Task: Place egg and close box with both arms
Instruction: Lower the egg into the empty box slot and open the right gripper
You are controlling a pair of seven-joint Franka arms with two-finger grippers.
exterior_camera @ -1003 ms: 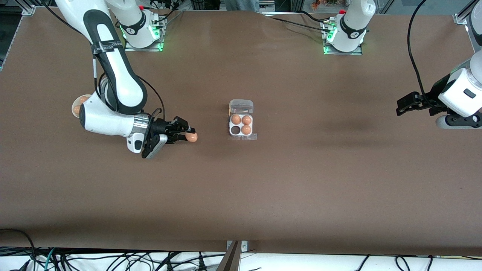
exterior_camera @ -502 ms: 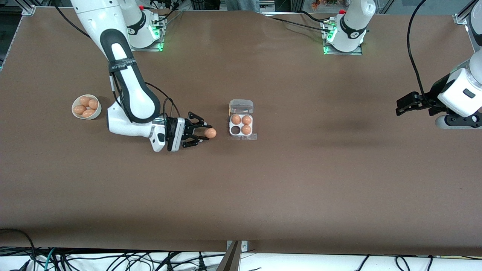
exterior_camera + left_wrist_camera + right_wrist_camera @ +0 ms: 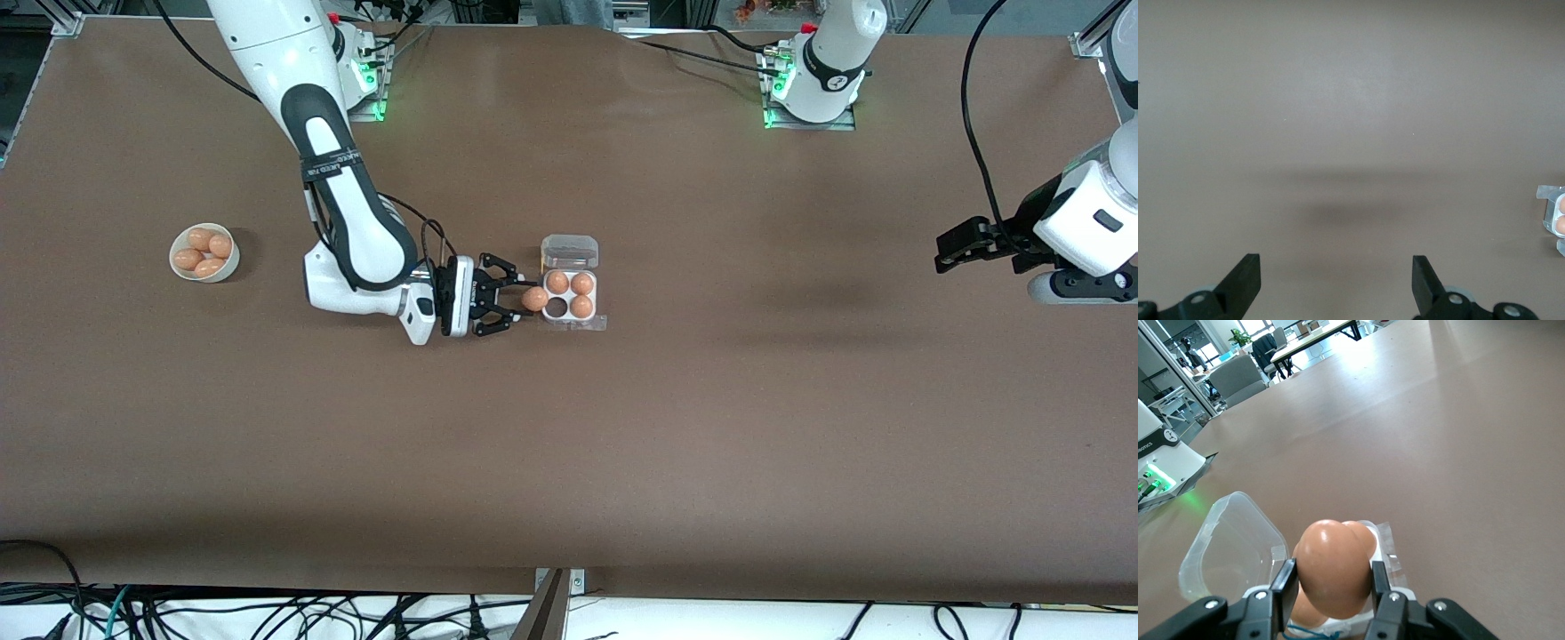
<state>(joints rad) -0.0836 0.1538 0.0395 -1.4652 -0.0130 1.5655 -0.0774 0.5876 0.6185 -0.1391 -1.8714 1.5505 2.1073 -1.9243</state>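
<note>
We see the broad brown table (image 3: 711, 427), matte and slightly cloth-like, bearing everything; on it the right arm (image 3: 329, 169), glossy white with black joint bands, reaches toward the middle, while the left arm (image 3: 1080, 222) waits over its own end of the table, the left gripper (image 3: 956, 249) spread wide and holding nothing; the left wrist view shows only bare table between its fingers.

The right gripper (image 3: 524, 300) is clamped on the egg (image 3: 534, 299), a smooth tan-orange oval pinched across its middle; it hangs at the edge of the box (image 3: 570, 302) toward the right arm's end. The box is a small square white tray with four round cells; three hold eggs, and the one empty cell (image 3: 556, 308) shows dark, in the row nearer the front camera; the clear, thin plastic lid (image 3: 570, 251) lies hinged open, flat on the table.

To do this step well, we judge the egg should be carried over the empty cell, lowered until it seats, and only then released; the shell is slick and hard, so a high drop could bounce it; the light tray may slide if nudged.

A round white bowl (image 3: 204, 253) of spare eggs sits toward the right arm's end.
</note>
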